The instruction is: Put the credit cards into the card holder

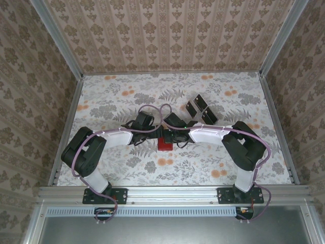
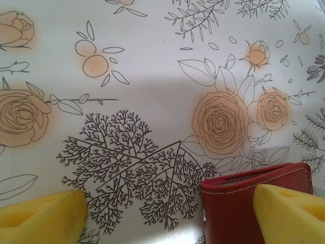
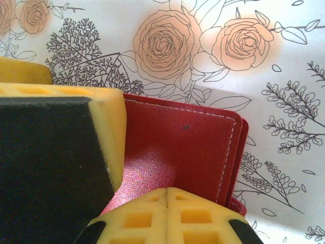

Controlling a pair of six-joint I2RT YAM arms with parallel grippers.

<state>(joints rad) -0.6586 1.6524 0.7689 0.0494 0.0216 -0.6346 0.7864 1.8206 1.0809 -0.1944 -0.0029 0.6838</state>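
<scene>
The red card holder (image 1: 165, 144) lies folded shut on the flowered table, between the two wrists. In the right wrist view the card holder (image 3: 193, 142) sits under my right gripper (image 3: 167, 195), whose fingers are pressed together, their tips resting on the red cover. My left gripper (image 2: 167, 223) is open. Its right finger (image 2: 289, 213) is over the card holder (image 2: 238, 208) and its left finger (image 2: 43, 218) is over bare table. Three black credit cards (image 1: 201, 103) lie flat at the back right, away from both grippers.
The table (image 1: 117, 101) has a floral cover and is enclosed by patterned walls with metal rails (image 1: 66, 127) along the sides. The other arm's yellow and black finger (image 3: 61, 152) stands at the card holder's left edge in the right wrist view.
</scene>
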